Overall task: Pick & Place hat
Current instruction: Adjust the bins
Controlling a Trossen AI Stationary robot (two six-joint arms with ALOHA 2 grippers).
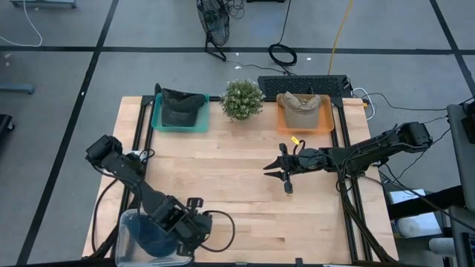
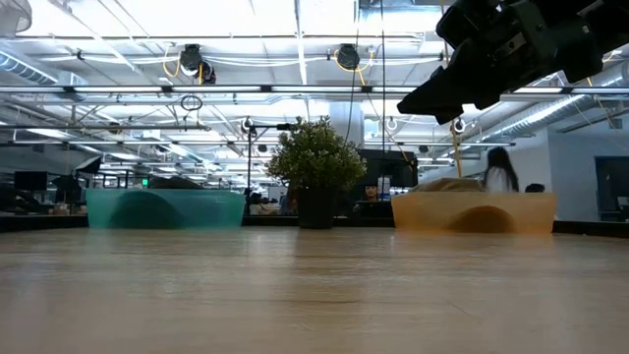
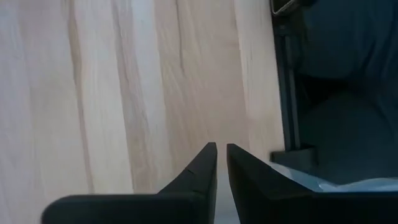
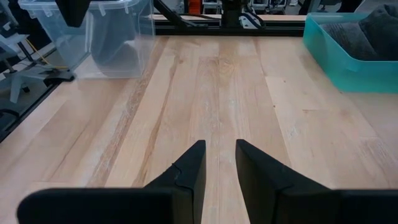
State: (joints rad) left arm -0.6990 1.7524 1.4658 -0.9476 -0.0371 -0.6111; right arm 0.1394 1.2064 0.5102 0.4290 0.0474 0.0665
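You have the wooden table [image 1: 245, 200] spread under both arms, its bare planks filling the space ahead of each pair of fingers. Past the tips of your right gripper [image 4: 219, 163], well off toward the table's corner, stands a clear plastic bin [image 1: 145, 237] with something dark blue inside, and your left gripper [image 3: 221, 163] hangs right at that bin's edge, over the boards. To the side of the right fingers, well apart from them, sits the teal tray [image 1: 179, 113] holding a dark hat [image 1: 182, 107]. The orange tray [image 1: 305, 113] with a tan hat [image 1: 303, 105] lies behind the right gripper, near it but not touching. Between the two trays stands a small potted plant [image 1: 242, 99]. Your right fingers [image 4: 186, 171] stand slightly apart with only a narrow gap, holding nothing, raised clear above the table. Your left fingers [image 3: 199, 174] are almost together, a thin slit between them, with nothing in it.
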